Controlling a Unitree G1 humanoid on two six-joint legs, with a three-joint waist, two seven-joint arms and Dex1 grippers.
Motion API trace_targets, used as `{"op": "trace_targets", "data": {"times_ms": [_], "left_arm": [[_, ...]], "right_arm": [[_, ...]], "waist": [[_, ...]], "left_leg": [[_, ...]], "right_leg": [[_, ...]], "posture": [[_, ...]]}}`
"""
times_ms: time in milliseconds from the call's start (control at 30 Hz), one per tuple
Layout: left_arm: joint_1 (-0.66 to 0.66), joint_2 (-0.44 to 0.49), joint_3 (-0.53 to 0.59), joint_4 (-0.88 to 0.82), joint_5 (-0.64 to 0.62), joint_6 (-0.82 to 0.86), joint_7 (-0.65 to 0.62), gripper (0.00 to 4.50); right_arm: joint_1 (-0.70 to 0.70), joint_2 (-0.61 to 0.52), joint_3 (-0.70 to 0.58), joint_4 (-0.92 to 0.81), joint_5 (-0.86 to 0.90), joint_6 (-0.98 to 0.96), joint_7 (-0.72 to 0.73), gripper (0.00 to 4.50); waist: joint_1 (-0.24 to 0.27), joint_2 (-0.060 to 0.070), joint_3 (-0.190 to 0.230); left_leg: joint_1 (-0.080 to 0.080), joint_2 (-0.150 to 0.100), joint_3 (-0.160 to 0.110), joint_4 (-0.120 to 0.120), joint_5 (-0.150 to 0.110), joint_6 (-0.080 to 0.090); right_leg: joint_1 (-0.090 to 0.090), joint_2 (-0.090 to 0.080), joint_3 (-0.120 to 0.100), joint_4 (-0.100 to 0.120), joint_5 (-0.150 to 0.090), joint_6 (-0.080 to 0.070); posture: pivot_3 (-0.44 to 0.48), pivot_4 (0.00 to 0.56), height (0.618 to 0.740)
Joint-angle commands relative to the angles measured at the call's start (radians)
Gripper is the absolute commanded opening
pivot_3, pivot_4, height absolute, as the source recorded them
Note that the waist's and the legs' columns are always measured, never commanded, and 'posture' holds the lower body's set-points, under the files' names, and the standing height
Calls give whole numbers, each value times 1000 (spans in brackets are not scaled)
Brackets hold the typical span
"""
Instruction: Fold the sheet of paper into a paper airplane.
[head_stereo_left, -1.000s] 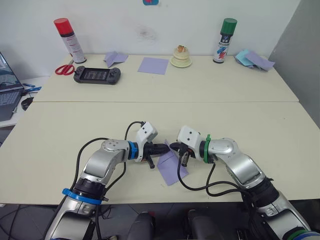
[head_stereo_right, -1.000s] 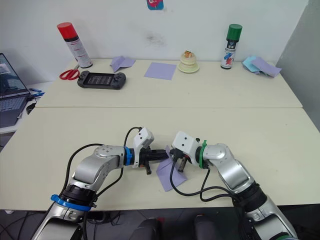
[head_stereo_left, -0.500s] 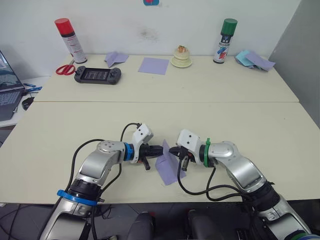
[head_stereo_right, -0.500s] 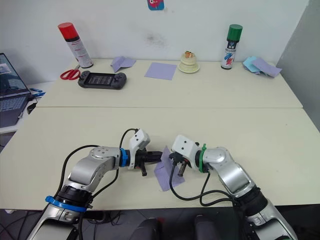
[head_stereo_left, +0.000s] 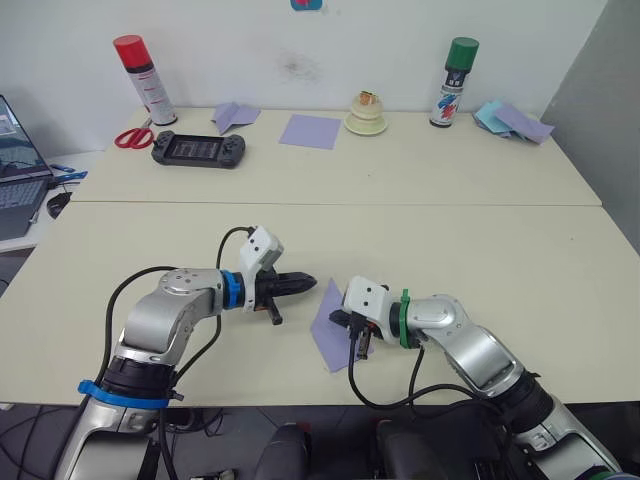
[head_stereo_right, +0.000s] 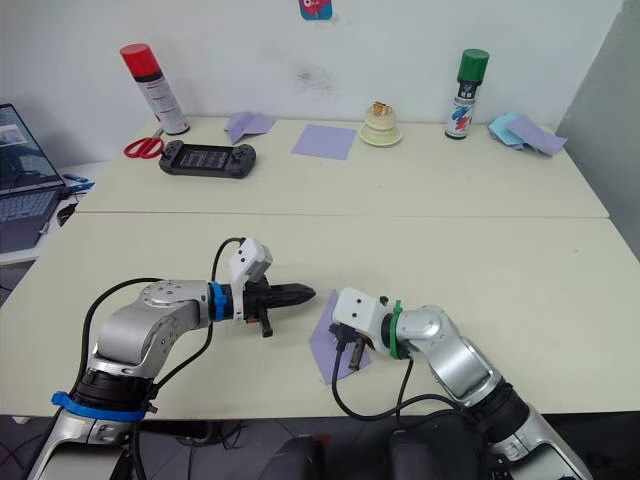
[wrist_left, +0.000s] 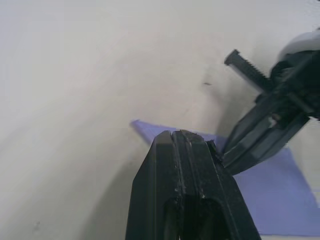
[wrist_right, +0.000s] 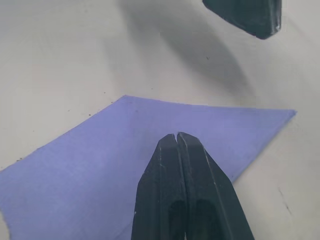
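Sheet of paper (head_stereo_left: 330, 328) under pressed-together right hand (head_stereo_left: 338, 322), left hand (head_stereo_left: 306, 284) pressed together beside

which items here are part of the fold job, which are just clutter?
In the job: sheet of paper; right gripper shut, over it; left gripper shut, beside it.

Clutter: red spray can, green spray can, scissors, game controller, smooth lavender square.

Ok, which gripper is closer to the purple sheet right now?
Right. The right gripper is over the sheet of paper; the left gripper hovers beside its far corner.
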Motion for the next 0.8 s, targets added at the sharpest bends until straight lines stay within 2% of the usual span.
{"op": "trace_targets", "data": {"times_ms": [33, 233, 400, 600, 800], "left_arm": [[29, -6, -59, -13, 46, -52, 16, 56], [35, -35, -118, 75, 123, -143, 36, 56], [40, -34, -128, 91, 137, -169, 23, 56], [16, -35, -121, 98, 133, -169, 19, 56], [-9, -43, -115, 101, 125, -161, 15, 56]], "right_arm": [[-5, -16, -29, -21, -3, -28, 1, 0], [18, -52, -115, -110, 64, -13, 23, 0], [66, -139, -172, -133, 77, 2, 43, 0], [113, -258, -142, -163, 95, 48, 130, 0], [105, -281, -93, -170, 110, 83, 191, 0]], "waist": [[0, 0, 0], [1, 0, 0], [4, 0, 0], [3, 0, 1], [3, 0, 1]], "left_leg": [[0, 0, 0, 0, 0, 0], [0, 0, -1, 0, 0, 0], [0, 0, 0, 0, 0, 0], [0, 0, 0, 0, 0, 0], [1, 0, 0, 0, 0, 0]], "right_leg": [[0, 0, 0, 0, 0, 0], [0, 0, -1, 0, 0, 0], [0, 0, 0, 0, 0, 0], [1, 0, 0, 0, 0, 1], [2, 0, 0, -1, -1, 1]], "posture": [[0, 150, 740], [0, 150, 740], [0, 150, 740], [0, 150, 740], [0, 150, 740]]}}
